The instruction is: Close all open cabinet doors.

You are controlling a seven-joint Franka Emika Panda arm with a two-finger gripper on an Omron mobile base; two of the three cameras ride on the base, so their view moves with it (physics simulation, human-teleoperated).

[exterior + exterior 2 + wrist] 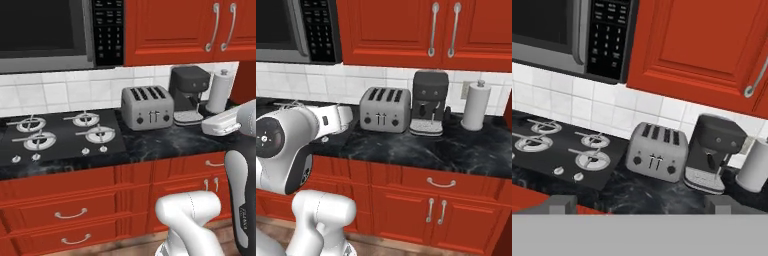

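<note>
Gripper [640, 204] wide open, nothing between the two grey finger tips, hovering in front of the dark marbled stone bench [652, 192] and looking at the back wall. Straight ahead on the bench a silver four-slot toaster [657, 152], just right of it a black espresso machine [714, 152], then a white paper towel roll on a stand [756, 165]. Left of the toaster a black glass gas cooktop with four burners [562, 150]. Above the cooktop a grey microwave with dark glass door [47, 32]. Glossy red upper cabinet doors with raised panel and curved silver bar handles [401, 30] hang above the toaster and coffee machine, lying flush with their frame. Lower pair of glossy red cabinet doors with vertical handles [436, 212] under the bench, also flush. Red drawer fronts with horizontal handles [70, 212] under the cooktop
</note>
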